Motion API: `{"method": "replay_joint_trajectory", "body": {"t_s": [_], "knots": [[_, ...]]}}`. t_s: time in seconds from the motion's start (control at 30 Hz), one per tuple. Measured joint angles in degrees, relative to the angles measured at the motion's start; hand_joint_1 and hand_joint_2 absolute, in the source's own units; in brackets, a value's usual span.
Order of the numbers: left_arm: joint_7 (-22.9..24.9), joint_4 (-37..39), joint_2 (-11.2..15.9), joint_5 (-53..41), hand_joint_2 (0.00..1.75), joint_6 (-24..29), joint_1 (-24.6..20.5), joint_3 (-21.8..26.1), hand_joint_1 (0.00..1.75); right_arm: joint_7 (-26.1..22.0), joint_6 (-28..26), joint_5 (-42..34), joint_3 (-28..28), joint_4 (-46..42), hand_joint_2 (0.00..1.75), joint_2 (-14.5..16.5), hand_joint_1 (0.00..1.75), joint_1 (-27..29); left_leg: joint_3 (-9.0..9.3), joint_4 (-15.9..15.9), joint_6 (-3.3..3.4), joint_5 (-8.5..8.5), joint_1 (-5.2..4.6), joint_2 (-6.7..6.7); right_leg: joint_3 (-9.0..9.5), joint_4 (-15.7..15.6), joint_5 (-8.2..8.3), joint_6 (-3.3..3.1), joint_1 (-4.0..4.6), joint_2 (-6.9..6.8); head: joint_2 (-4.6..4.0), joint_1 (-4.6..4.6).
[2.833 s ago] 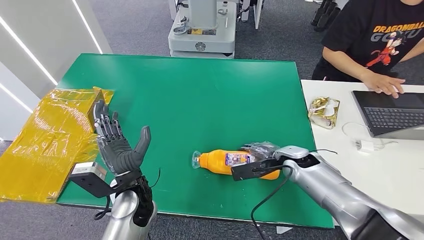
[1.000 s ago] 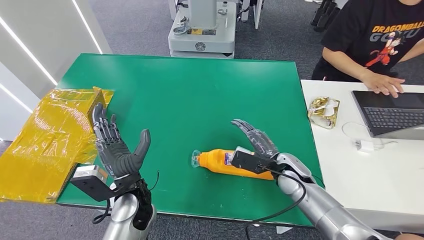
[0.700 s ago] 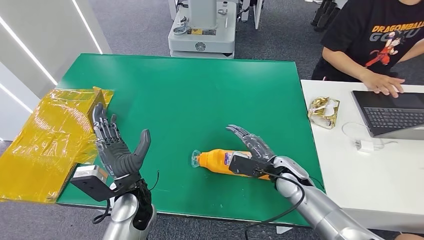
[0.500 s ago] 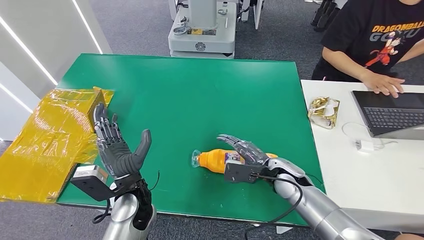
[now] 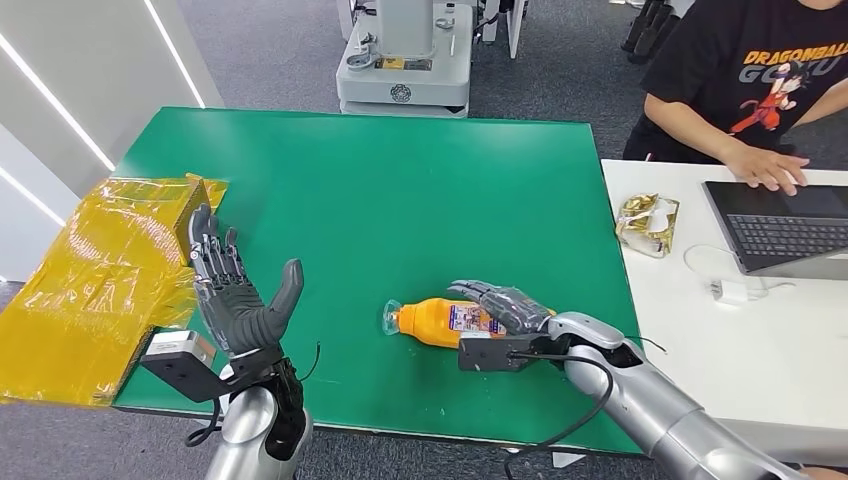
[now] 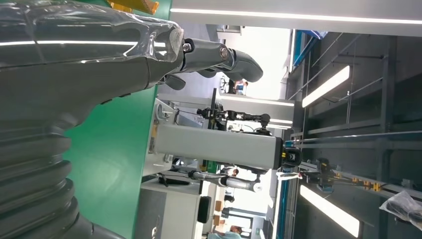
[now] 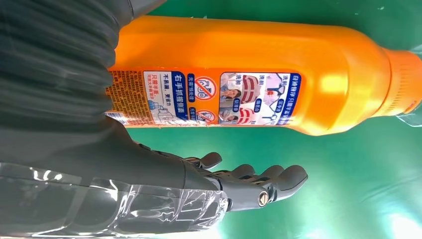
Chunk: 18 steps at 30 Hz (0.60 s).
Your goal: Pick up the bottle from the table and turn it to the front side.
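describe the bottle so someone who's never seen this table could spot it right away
On the green table, look near the front edge, right of centre. The bottle lies there on its side, clear cap toward the left hand, with the right hand spread over its base end. It is bright orange with a blue and white label.

A green worktop [image 5: 400, 190] carries an orange bottle [image 5: 440, 322] lying on its side, directly beneath the right hand [image 5: 505, 305].

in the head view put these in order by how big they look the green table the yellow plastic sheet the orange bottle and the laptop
1. green table
2. yellow plastic sheet
3. laptop, though cut off at the frame edge
4. orange bottle, partly hidden by the right hand
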Motion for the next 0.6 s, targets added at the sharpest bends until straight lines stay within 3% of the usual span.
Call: {"method": "replay_joint_trajectory", "body": {"t_s": [0.23, 0.6], "knots": [[0.0, 0.0, 0.0, 0.1, 1.75, -0.4, 0.0, 0.0, 0.0, 1.9, 1.7, 1.1, 1.5, 0.1, 1.75, -1.6, 0.0, -1.5, 0.0, 0.0, 0.0, 0.0, 0.0, 0.0, 0.0, 0.0, 0.0, 0.0, 0.0, 0.0, 0.0, 0.0], [0.0, 0.0, 0.0, 0.2, 1.75, -1.9, 0.6, 0.0, 0.0, 4.9, 2.8, 1.1, 2.8, -2.2, 1.75, -8.5, 0.0, -0.6, -0.02, 0.0, 0.01, -0.02, -0.02, -0.01, 0.0, 0.0, 0.0, 0.01, -0.02, -0.01, 0.0, 0.01]]}}
